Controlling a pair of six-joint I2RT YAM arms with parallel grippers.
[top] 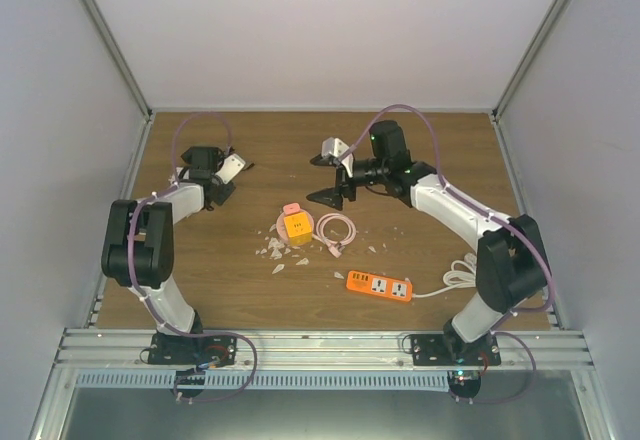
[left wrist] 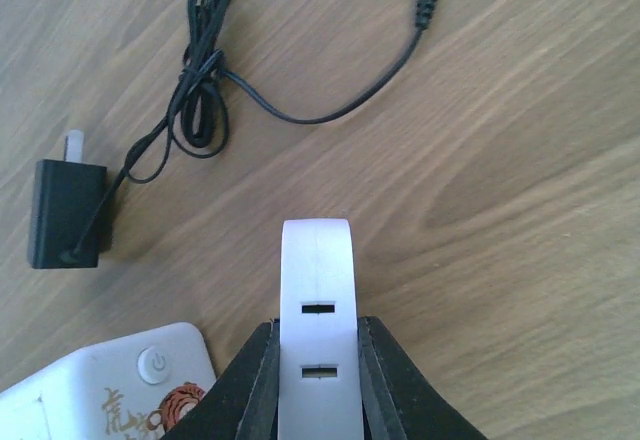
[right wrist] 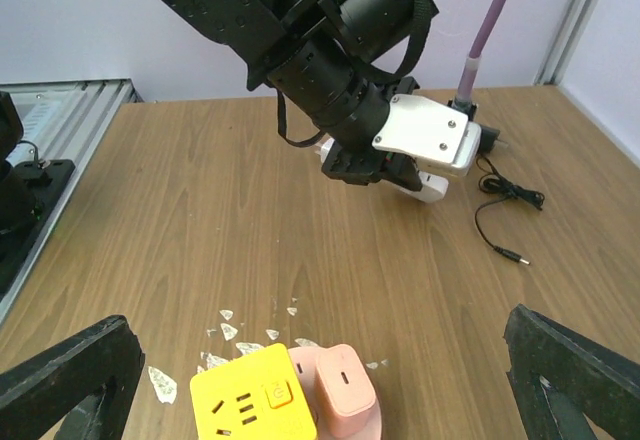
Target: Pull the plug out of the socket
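Observation:
A yellow cube socket (top: 297, 228) stands mid-table with a pink plug (top: 291, 209) stuck in its far side. Both show at the bottom of the right wrist view, the socket (right wrist: 250, 405) left of the plug (right wrist: 345, 385). My right gripper (top: 335, 178) is wide open just behind them, its fingers (right wrist: 70, 375) spread to either side and touching neither. My left gripper (top: 230, 172) at the far left is shut on a white socket block (left wrist: 318, 260) with two slots, close to the table. A black adapter plug (left wrist: 65, 212) lies loose beside it.
The adapter's thin black cable (left wrist: 205, 70) coils on the wood. A white power strip with a tiger print (left wrist: 110, 390) lies beside the left gripper. An orange power strip (top: 380, 285) with a white cord (top: 460, 278), a coiled pink cable (top: 335, 230) and paper scraps (top: 272, 250) lie nearer the front.

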